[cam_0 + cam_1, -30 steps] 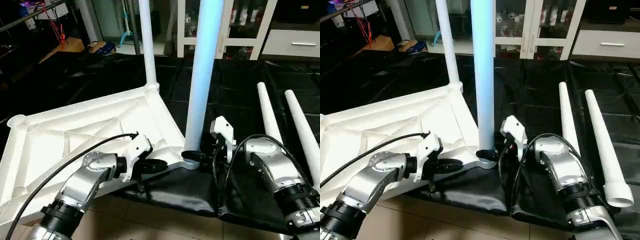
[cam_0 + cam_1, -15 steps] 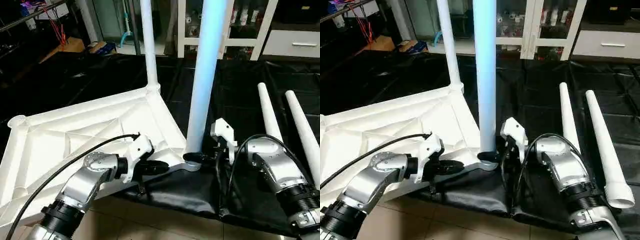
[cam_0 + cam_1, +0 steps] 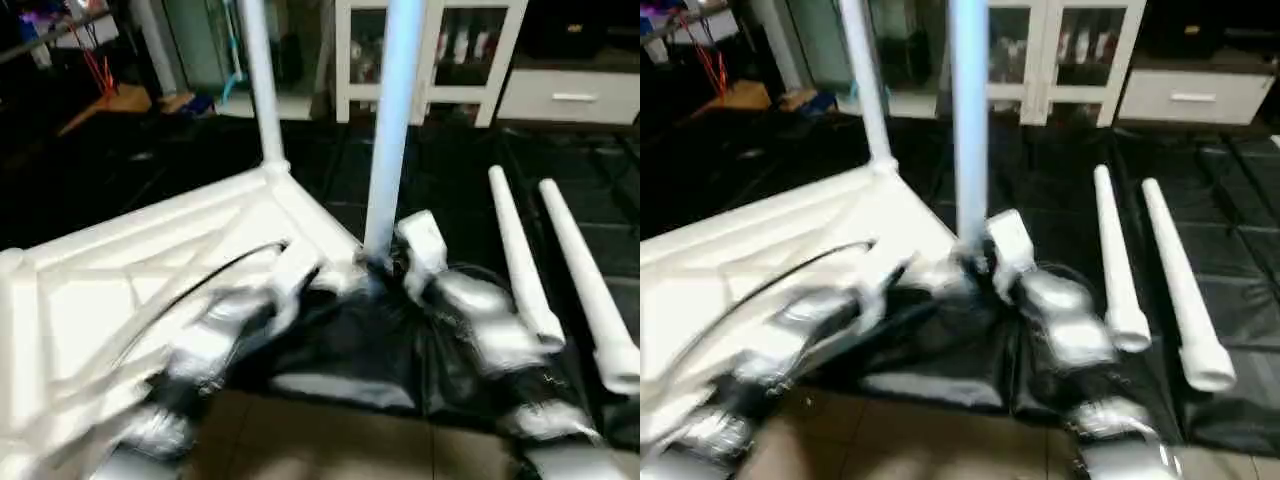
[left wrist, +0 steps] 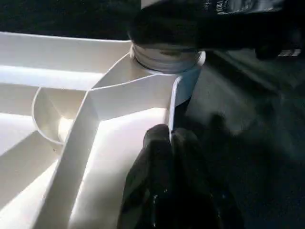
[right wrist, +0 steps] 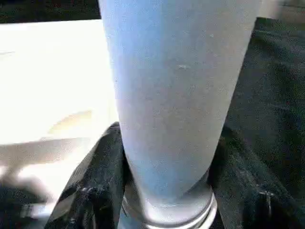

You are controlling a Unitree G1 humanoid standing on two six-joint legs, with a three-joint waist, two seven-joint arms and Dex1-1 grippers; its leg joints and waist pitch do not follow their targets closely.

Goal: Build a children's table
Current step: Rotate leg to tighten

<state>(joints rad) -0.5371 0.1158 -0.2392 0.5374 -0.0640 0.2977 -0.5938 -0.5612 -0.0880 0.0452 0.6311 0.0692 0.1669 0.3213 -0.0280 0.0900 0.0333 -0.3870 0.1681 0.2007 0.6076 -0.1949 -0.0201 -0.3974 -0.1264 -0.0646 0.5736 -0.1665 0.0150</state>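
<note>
Nearest, left pincer (image 4: pixel 164 157) is closed on the tabletop (image 4: pixel 119 162) rim, just beside the corner socket (image 4: pixel 164 59). Right pincer (image 5: pixel 167 191) straddles the leg (image 5: pixel 176 86) base there, fingers (image 5: pixel 95 191) against both sides, gripping it. Leg axis is vertical, pointing up. Farther right, two spare legs (image 3: pixel 520 255) lie lengthwise on the black sheet (image 3: pixel 450 190).

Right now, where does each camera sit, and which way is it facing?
Left and right eye: on the head, looking forward and down at the upturned tabletop and loose legs; blurred silver forearms show.
Left wrist: on the left arm, looking along the shut left tool at the tabletop's rim.
Right wrist: on the right arm, looking along the right tool clasping the near upright leg.
Shared: every view shows that leg's base in its corner socket.
</note>
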